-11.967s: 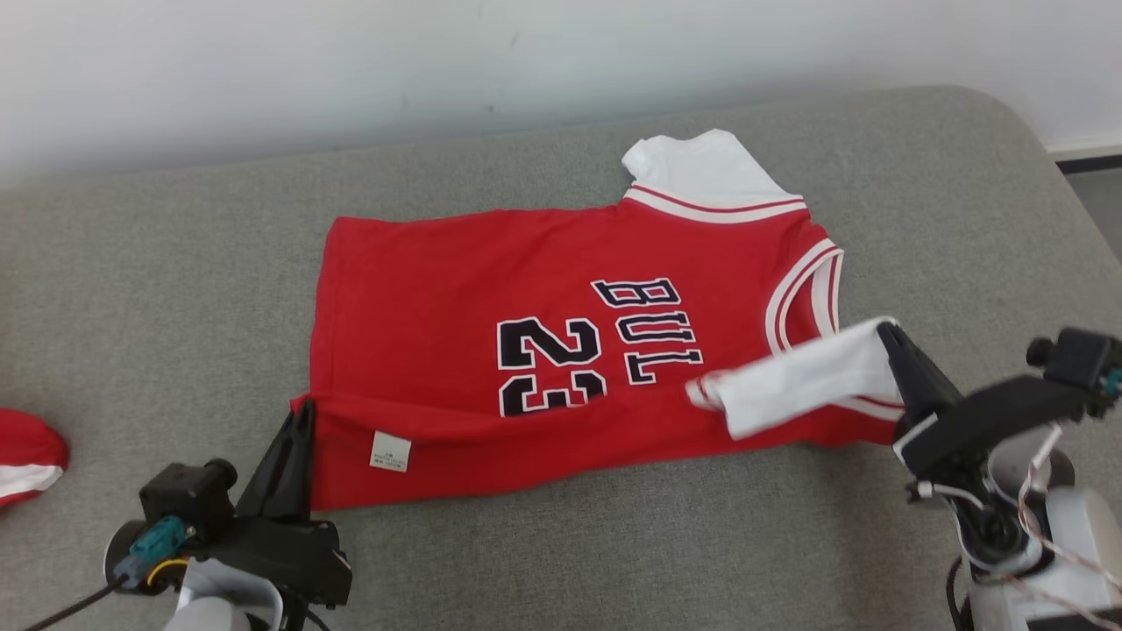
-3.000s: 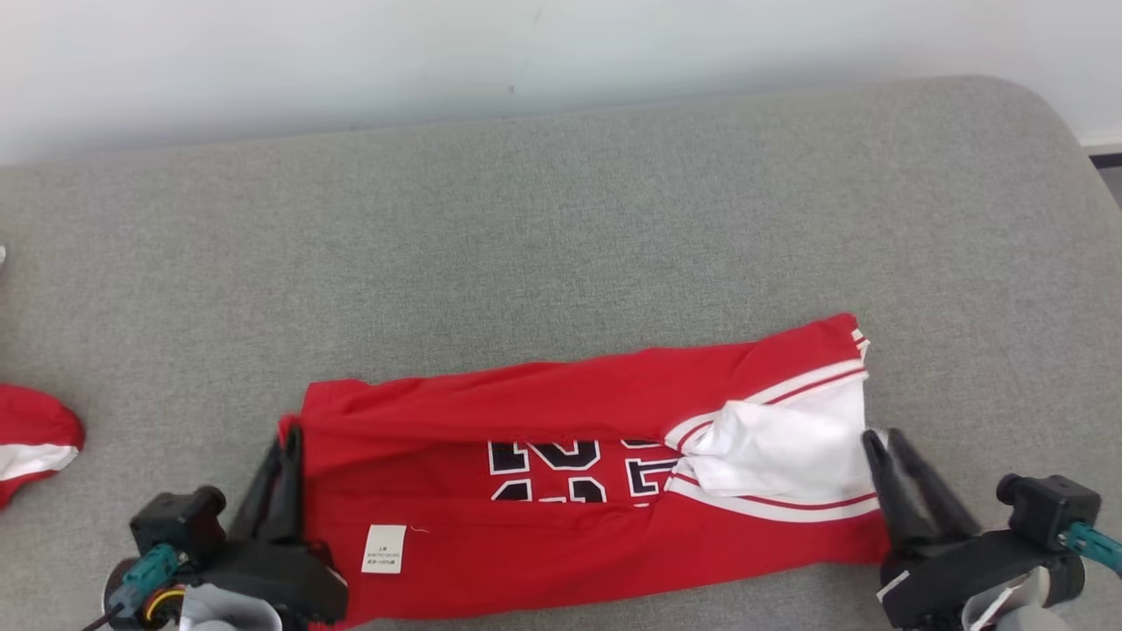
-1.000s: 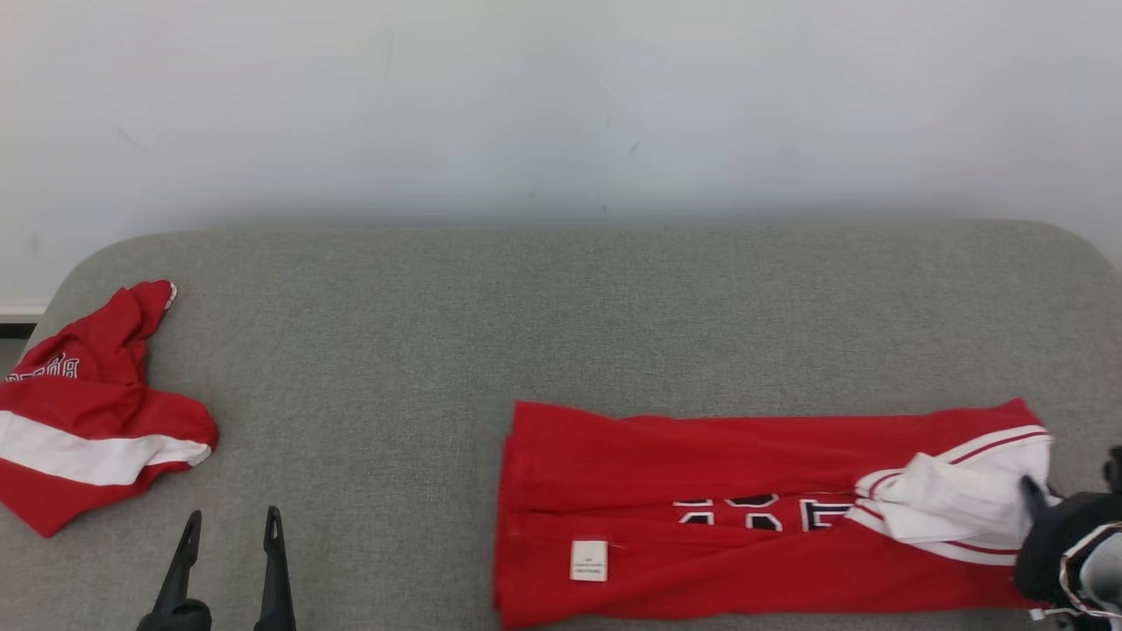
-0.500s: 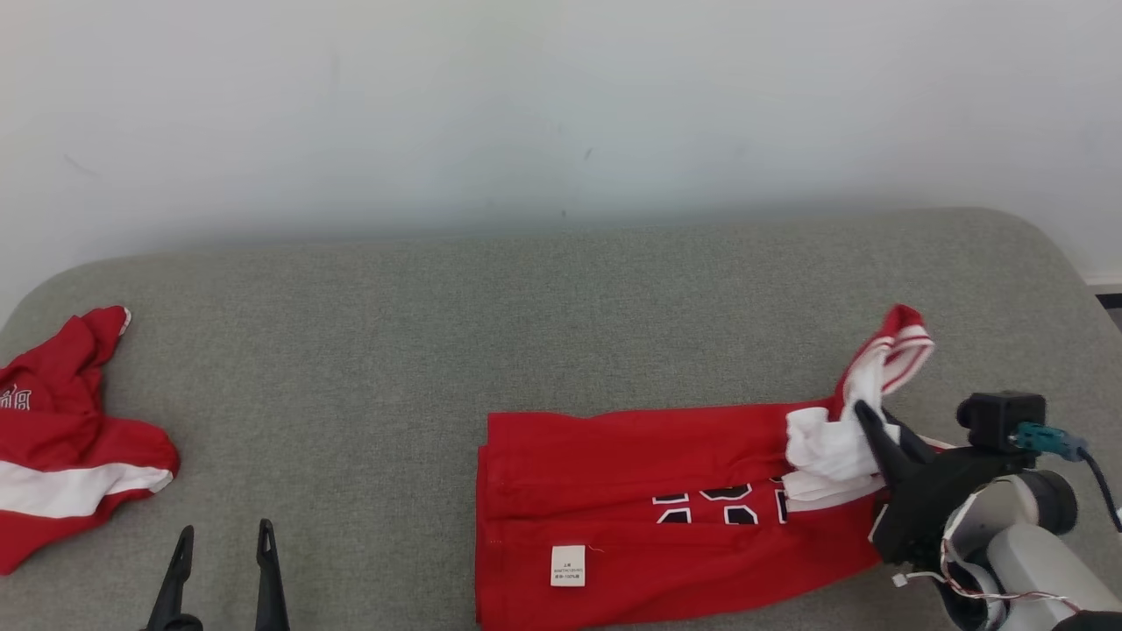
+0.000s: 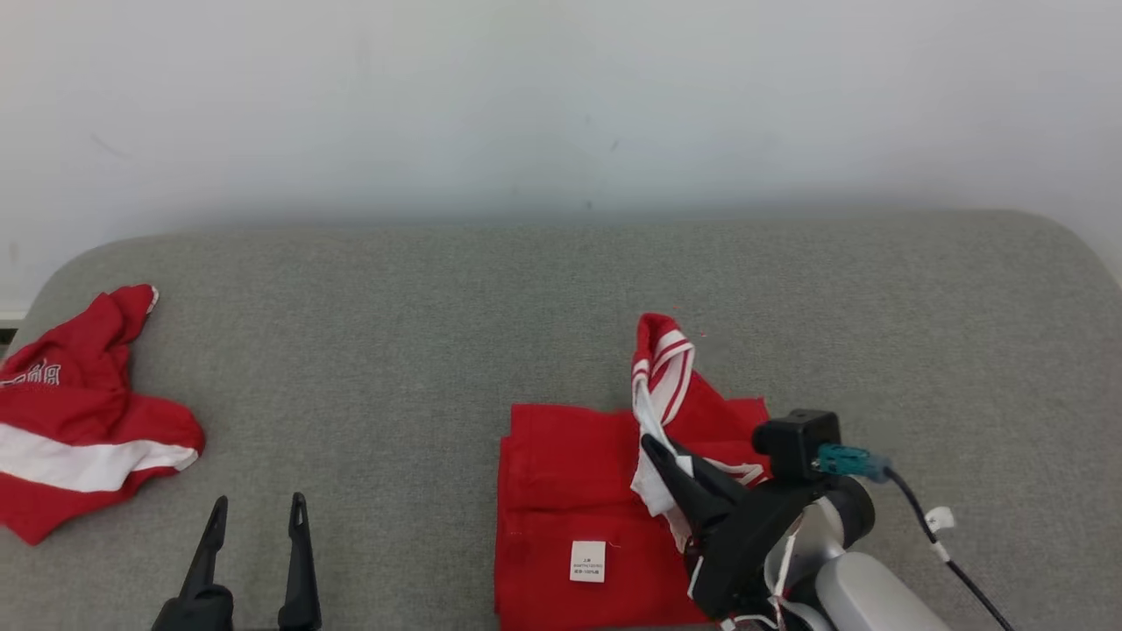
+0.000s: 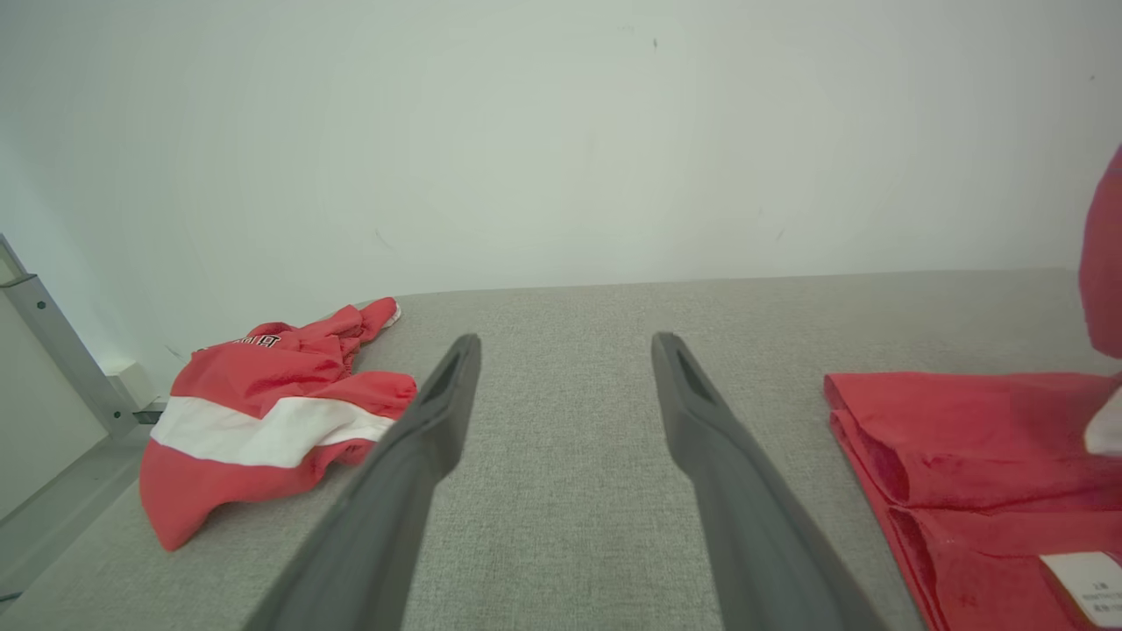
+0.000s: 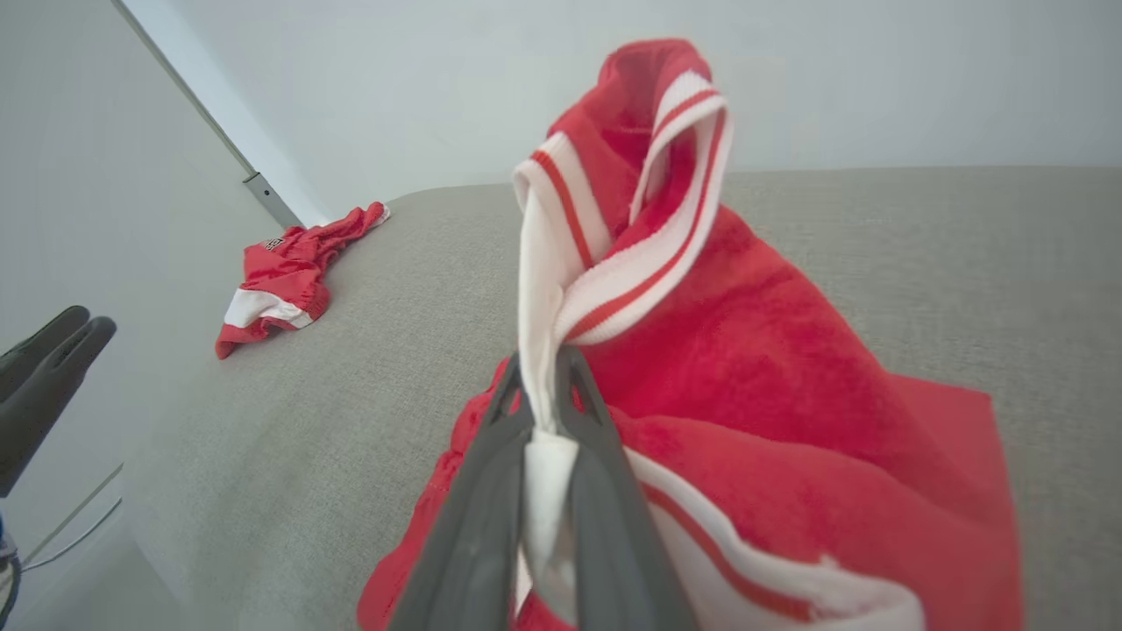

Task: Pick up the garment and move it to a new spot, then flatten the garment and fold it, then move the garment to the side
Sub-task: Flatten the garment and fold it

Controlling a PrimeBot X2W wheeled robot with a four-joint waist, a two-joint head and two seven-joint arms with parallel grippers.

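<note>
Garment [image 5: 561, 473] shows red, trim [image 5: 671, 359] striped white-and-red, sleeve [image 5: 653, 491] white, white label [image 5: 588, 561] at its 7 o'clock; second cloth [image 5: 79, 421] at 9 o'clock red with broad white band and small white lettering; cushion [image 5: 394, 333] flecked grey; wall [image 5: 526, 105] plain off-white; camera plug [image 5: 840, 458] teal.

Matt cloth garment [image 5: 561, 473], coarse woven upholstery [image 5: 394, 333]

Everything I see is evenly and softly lit, bright and diffuse. The wall [image 5: 561, 105] comes out flat pale grey, and a dim shadow band runs where it meets the grey cushion [image 5: 394, 289]. At the bottom of my right wrist view, my right gripper [image 7: 543, 364] and the nearest folds of the garment [image 7: 771, 350] are soft and blurred; the far cushion is sharper.
</note>
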